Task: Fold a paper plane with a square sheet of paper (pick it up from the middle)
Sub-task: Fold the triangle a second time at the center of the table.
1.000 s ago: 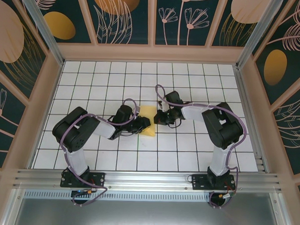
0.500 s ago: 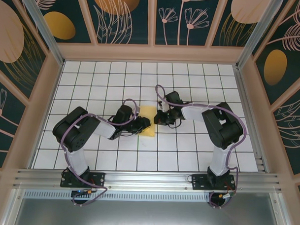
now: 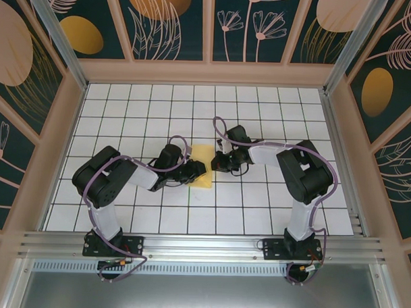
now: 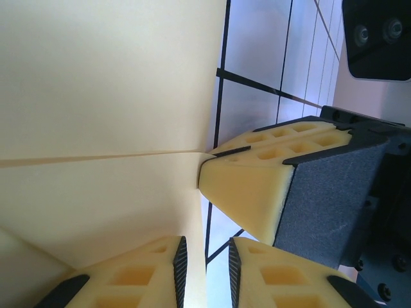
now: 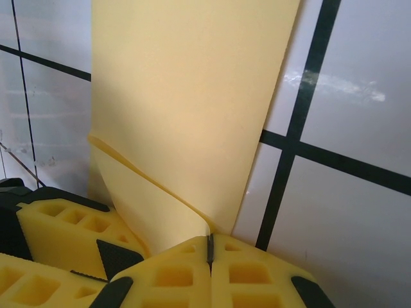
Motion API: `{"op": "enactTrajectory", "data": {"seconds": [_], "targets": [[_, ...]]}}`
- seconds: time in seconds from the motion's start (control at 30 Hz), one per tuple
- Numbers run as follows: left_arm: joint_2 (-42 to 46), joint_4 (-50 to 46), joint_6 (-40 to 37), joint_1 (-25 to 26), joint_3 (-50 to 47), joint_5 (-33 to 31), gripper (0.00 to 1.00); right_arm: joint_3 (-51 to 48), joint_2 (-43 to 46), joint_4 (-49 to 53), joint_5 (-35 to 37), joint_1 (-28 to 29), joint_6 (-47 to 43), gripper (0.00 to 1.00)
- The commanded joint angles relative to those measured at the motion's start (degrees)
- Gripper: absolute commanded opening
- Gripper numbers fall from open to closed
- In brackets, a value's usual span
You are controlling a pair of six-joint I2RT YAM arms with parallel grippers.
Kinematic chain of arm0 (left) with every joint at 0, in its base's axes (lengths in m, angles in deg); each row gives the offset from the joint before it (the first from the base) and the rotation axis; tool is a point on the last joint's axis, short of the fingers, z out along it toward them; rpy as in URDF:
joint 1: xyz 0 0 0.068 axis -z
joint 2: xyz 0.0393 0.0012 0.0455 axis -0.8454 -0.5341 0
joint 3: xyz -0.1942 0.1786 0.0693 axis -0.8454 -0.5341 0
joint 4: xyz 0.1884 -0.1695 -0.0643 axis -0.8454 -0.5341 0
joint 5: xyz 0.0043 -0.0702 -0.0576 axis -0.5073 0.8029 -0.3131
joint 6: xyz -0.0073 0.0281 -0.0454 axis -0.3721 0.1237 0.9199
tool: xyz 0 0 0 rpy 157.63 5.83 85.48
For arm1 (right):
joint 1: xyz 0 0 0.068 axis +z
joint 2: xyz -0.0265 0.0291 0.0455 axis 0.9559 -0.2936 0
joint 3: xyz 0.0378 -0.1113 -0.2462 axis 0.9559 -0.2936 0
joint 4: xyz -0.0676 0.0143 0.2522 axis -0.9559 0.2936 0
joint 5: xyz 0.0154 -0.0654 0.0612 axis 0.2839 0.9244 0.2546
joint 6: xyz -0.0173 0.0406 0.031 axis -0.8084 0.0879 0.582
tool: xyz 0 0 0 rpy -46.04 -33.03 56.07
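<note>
My right gripper [image 5: 209,247] pinches the square sheet of paper [image 5: 192,96] at lower centre, my left gripper [image 4: 205,260] has its jaws slightly apart around the edge, and if I pull unevenly it may tear

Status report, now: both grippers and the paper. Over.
Right gripper jaws shut on the fold of the thin pale-yellow paper sheet. Left gripper jaws a narrow gap apart, sheet edge between. Grippers crowd close together.
</note>
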Motion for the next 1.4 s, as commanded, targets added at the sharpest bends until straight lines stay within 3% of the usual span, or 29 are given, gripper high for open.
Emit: {"op": "enactTrajectory", "data": {"seconds": [0.0,0.57,0.87,1.07,1.37], "targets": [[-0.8,-1.5,-1.6,0.4,0.5,-0.8,0.28,-0.6,0.7,1.1,-0.2,0.2,0.4,0.05],[-1.8,-3.0,-1.5,0.4,0.9,-1.3,0.27,-0.8,0.3,1.0,0.4,0.2,0.4,0.05],[-1.8,-10.8,0.0,0.5,2.1,-4.9,0.26,0.1,0.8,1.9,0.7,0.2,0.2,0.07],[-2.0,-11.4,1.6,0.4,1.3,-6.6,0.25,0.8,3.5,2.4,1.9,0.1,1.0,0.14],[-1.2,-12.8,2.3,0.5,0.4,-8.8,0.23,-0.3,5.8,0.6,1.2,0.3,1.1,0.13]]}}
